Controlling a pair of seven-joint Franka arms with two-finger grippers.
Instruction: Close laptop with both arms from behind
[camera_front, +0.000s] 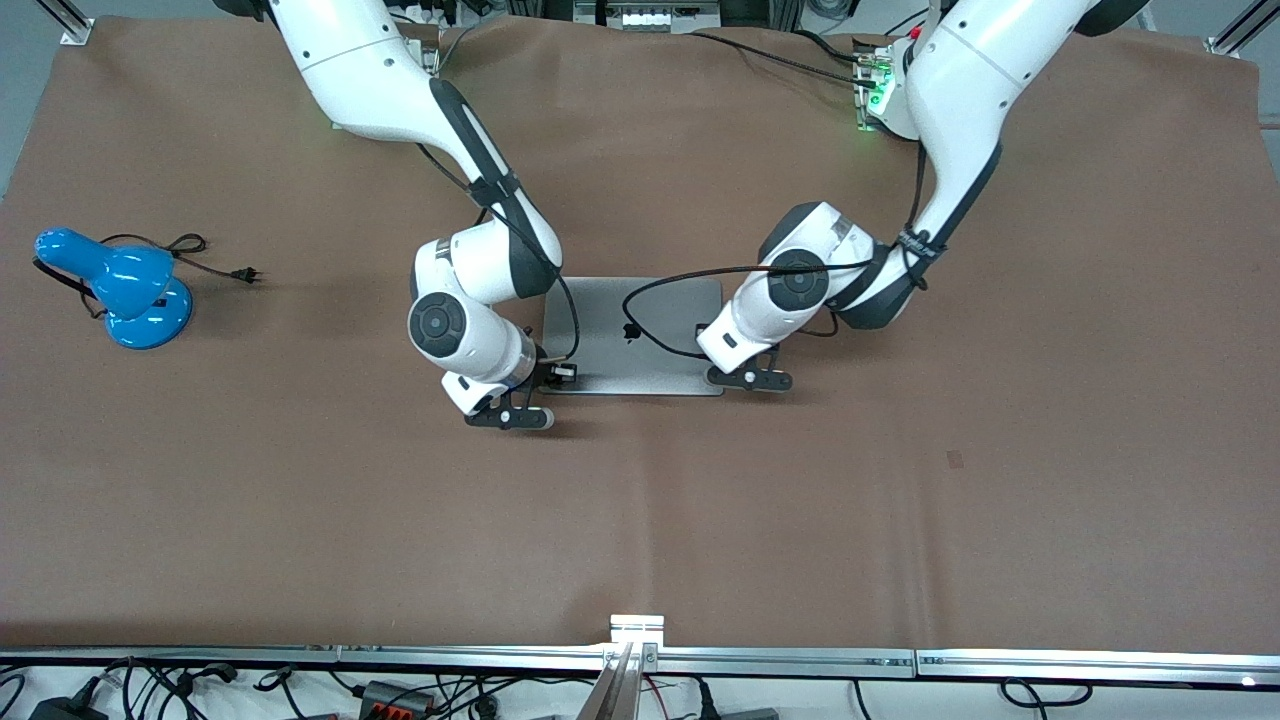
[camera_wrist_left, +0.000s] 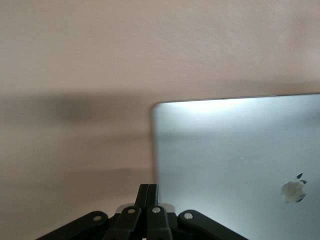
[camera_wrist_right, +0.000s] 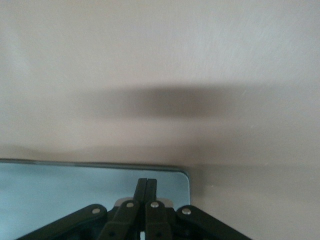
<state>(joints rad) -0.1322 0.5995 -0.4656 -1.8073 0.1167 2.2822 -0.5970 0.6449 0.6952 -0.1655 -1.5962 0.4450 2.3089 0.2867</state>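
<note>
With the laptop lid flat at frame center, we move above the table with pinched-shut left gripper and right gripper, then lift straight.

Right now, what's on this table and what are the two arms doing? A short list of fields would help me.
laptop: shut, lid flat, logo up, mid-table
left end effector: fingers together, at the lid's edge toward the left arm's end
right end effector: fingers together, at the lid's corner toward the right arm's end
lamp: blue, near the right arm's end of the table, cord loose beside it
table: brown cover
</note>
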